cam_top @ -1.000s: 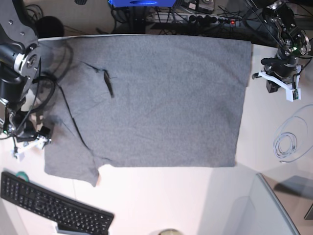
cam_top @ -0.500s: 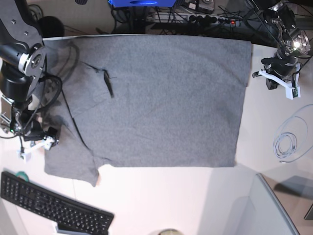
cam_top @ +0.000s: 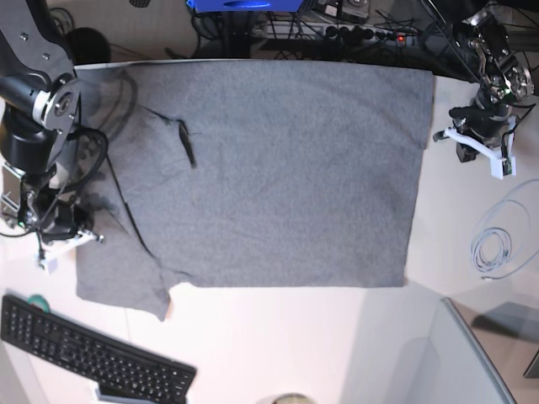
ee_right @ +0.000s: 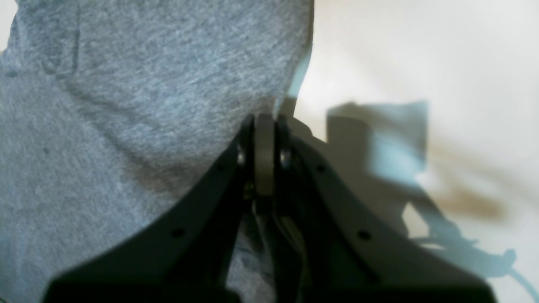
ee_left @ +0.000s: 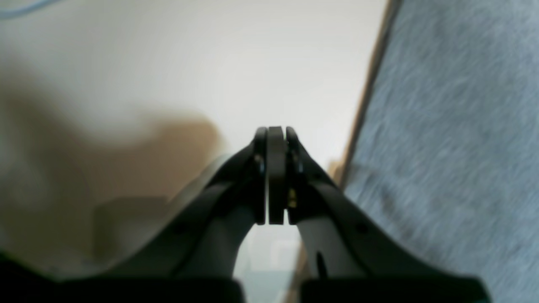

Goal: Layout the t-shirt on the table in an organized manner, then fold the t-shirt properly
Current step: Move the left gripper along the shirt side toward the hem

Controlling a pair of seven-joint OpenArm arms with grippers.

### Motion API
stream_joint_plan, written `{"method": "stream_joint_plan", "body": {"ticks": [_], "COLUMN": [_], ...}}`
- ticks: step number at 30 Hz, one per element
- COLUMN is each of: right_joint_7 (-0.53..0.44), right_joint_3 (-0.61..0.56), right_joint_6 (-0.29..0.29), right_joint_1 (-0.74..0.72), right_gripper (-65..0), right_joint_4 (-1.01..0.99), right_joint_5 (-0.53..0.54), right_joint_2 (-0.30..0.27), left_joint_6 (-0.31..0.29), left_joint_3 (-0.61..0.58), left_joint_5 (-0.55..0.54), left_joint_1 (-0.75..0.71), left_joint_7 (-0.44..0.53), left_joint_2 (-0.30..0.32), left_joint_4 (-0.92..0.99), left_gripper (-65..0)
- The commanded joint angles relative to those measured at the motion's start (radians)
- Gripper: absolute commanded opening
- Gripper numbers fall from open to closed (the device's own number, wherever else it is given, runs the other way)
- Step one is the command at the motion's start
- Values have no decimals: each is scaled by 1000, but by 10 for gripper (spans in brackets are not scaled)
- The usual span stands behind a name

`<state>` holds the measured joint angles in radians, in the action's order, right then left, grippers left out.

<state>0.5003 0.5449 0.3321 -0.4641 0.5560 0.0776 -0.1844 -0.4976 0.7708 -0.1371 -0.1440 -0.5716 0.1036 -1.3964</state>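
Observation:
The grey t-shirt [cam_top: 278, 168] lies spread flat over most of the white table [cam_top: 278, 337], with one sleeve at the lower left of the base view. My right gripper [cam_top: 72, 240] sits at that sleeve's outer edge. In the right wrist view this gripper [ee_right: 264, 124] is shut right on the rim of the t-shirt [ee_right: 147, 84], and cloth bunches between its fingers. My left gripper [cam_top: 476, 150] hovers off the shirt's right edge. Its wrist view shows the gripper [ee_left: 276, 132] shut on nothing above bare table [ee_left: 210, 63], with the t-shirt [ee_left: 442, 126] alongside.
A black keyboard [cam_top: 93, 358] lies at the front left, near the sleeve. A coiled white cable [cam_top: 493, 248] rests on the table at the right. A grey bin [cam_top: 472, 362] fills the front right corner. Cables and a power strip [cam_top: 354, 34] run behind the table.
My right gripper moved in onto the sleeve's edge and went from open to shut. The left gripper barely moved and stayed shut.

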Motion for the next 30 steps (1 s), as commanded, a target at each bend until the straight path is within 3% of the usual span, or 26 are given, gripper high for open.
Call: {"method": "stream_joint_plan", "body": {"ticks": [1,8,11,13,17,27,29,30], "right_joint_7": [14,47,91,131,179,242,242,242], "right_joint_3": [-3,-3,-4,-4,-4,-4,-4,-4], "right_joint_6": [8,22,91,92,92,98,98,98], "right_joint_1": [-17,18,60,87,132,144,144,144], "right_gripper": [-645,-644,-644,-644,-644,-645,-645,-645], "right_joint_4": [6,112,247,344,491,589,588,586], "right_joint_5": [0,0,0,-2,-2,0,0,0], "right_joint_2": [-7,0,26,30,56,61,61,61], "left_joint_6": [0,0,0,0,0,1,1,1], "left_joint_3": [2,-89,-129,-132,-127,-135,-135,-135], "left_joint_5": [-8,86,95,104,96,104,104,104], "left_joint_1": [24,160,246,315,419,539,531,527], "left_joint_7": [15,15,15,15,19,25,42,63], "left_joint_2": [15,23,23,23,40,44,41,41], "left_joint_4": [-1,84,165,256,431,662,665,665], "left_gripper": [-650,-650,-433,-298,-155,-142,-183,-239]}}
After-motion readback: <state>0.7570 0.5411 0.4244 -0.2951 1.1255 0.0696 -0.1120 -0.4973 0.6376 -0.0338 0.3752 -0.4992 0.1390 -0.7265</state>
